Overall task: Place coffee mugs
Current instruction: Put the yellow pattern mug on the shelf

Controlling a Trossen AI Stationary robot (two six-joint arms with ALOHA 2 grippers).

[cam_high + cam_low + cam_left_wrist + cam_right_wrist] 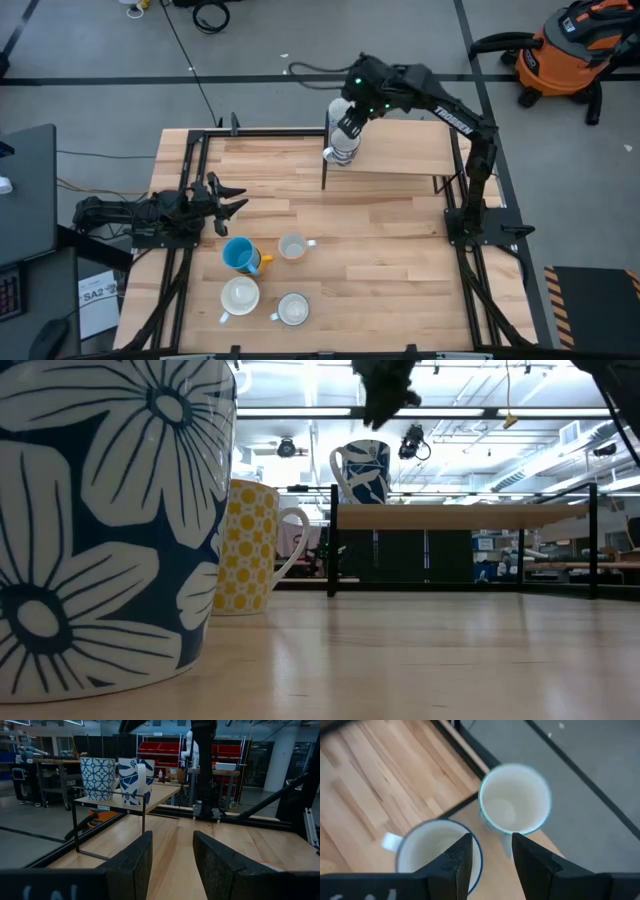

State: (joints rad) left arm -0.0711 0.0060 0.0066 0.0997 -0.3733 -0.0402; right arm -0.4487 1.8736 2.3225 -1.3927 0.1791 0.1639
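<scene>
**Two mugs shelved, five waiting**

High view: the right gripper [345, 128] hovers over two mugs [341, 146] at the left end of the raised shelf [400, 150], upper centre; five mugs [262, 280] wait lower centre. The left gripper [228, 197] idles at left, jaws apart.

Low view: a flowered mug [100, 525] fills the left.

Right wrist view: jaws apart, holding nothing, above both shelved mugs.

I judge placing partly done.

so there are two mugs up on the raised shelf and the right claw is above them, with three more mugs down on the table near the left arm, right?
Not quite: the high view shows five mugs on the table near the left arm, not three. Two mugs do stand on the raised shelf, with the right claw above them.
</scene>
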